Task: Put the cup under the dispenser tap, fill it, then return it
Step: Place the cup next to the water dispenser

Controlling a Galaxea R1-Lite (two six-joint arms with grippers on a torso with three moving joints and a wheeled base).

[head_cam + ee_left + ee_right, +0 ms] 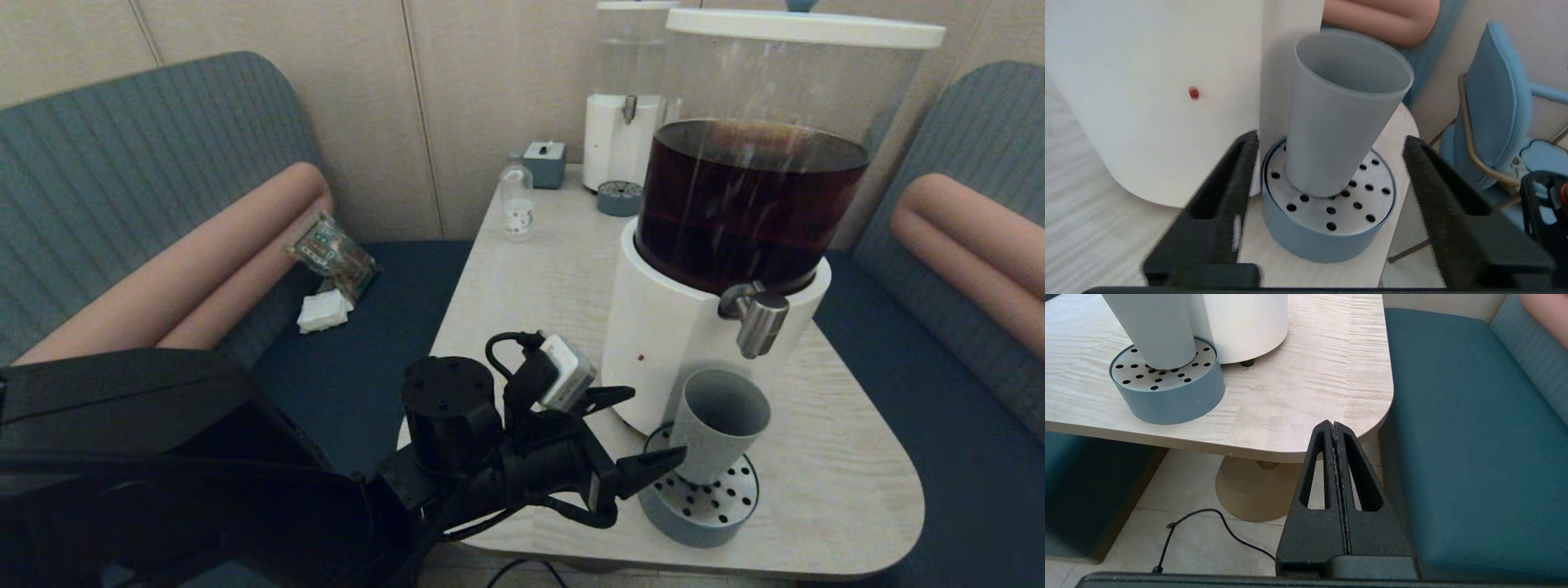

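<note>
Just ahead of the spread, empty left pincer point(645, 433) stands the cup point(718, 420), upright beneath the tap point(759, 320).

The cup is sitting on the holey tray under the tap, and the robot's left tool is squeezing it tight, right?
Not quite. The cup does stand on the holey tray under the tap, but the left tool is not squeezing it. The left wrist view shows its fingers spread wide, with clear gaps on both sides of the cup.
</note>
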